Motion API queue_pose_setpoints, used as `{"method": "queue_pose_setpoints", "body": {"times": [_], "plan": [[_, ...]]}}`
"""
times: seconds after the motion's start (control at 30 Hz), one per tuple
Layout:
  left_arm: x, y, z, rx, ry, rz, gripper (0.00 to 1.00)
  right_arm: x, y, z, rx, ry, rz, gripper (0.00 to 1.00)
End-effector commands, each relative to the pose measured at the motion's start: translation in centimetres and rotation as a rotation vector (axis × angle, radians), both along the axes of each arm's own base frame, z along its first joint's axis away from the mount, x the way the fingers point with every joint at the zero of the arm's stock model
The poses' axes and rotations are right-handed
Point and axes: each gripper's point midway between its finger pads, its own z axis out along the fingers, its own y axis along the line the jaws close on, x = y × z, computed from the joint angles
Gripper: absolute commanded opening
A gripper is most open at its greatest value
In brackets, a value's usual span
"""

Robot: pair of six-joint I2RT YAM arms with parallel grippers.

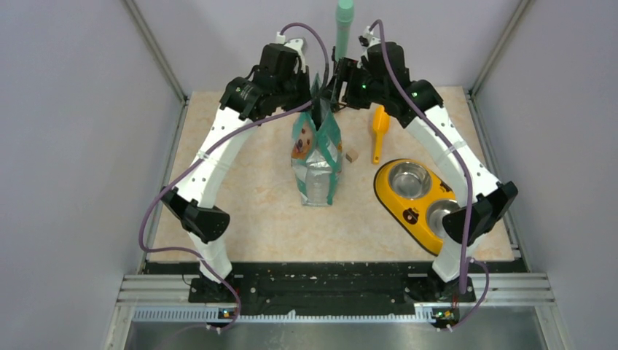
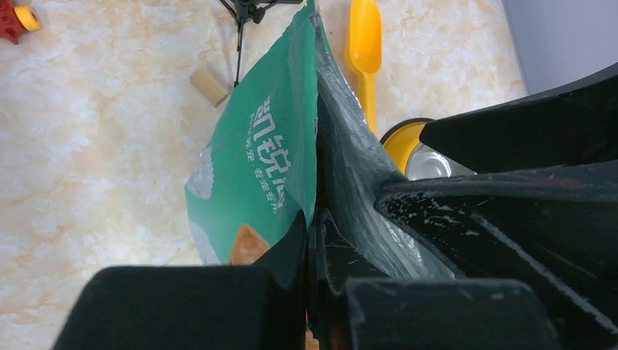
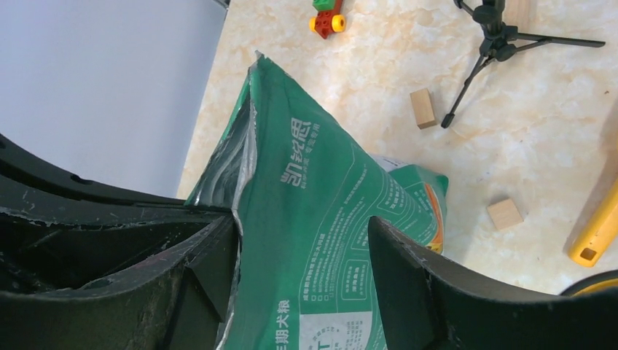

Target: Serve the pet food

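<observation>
Rising from their bases at the near edge of the counter (image 1: 255, 219), both arms arch up and inward with elbows pushed out to the sides. The left arm (image 1: 211, 160) and the right arm (image 1: 452, 153) meet over the far middle of the marble-patterned surface.

Nearest on the right, close to the right arm's lower link, lies a yellow double-bowl feeder (image 1: 399, 198) with two shiny steel bowls.

At the middle of the counter the teal-and-white pet-food pouch (image 1: 317, 164) stands upright, with the dog's face on its left panel. The kibble itself cannot be seen (the pouch's silver-lined mouth shows only foil in the wrist views).

Just right of the pouch sits a small wooden cube (image 1: 353, 156). Beyond the cube a yellow scoop (image 1: 379, 131) lies flat, its handle towards the feeder.

Both wrists tip down onto the pouch's top edge. The left pincer (image 2: 315, 226) is pressed fully together, and the pouch's upper rim is pinched between its fingers. The right pincer (image 3: 302, 233) stands well apart and straddles the green back panel. One finger lies against the pouch's torn edge, and the other stands clear of the panel, gripping nothing.

Farther back, the right wrist view shows a black tripod (image 3: 503, 36) and some toy bricks (image 3: 328, 16) on the counter. A pale teal cylinder (image 1: 344, 29) rises at the far edge.
</observation>
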Motion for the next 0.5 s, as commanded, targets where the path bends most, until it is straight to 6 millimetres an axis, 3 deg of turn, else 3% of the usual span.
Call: {"method": "queue_pose_setpoints", "body": {"times": [0.0, 0.07, 0.23, 0.47], "plan": [[-0.6, 0.1, 3.9, -0.084, -0.092, -0.01, 0.0, -1.5, 0.8, 1.5, -0.011, -0.05, 0.056, 0.66], [-0.6, 0.5, 4.0, -0.079, -0.097, 0.004, 0.0, -1.5, 1.1, 0.4, -0.053, -0.028, 0.069, 0.63], [-0.9, 1.3, 4.0, -0.064, -0.1, 0.025, 0.0, -1.9, 1.5, 0.9, -0.082, -0.041, 0.083, 0.62], [-1.1, 0.9, 3.7, -0.076, -0.087, 0.011, 0.0, -2.7, 1.8, 2.4, -0.035, -0.092, 0.099, 0.67]]}}
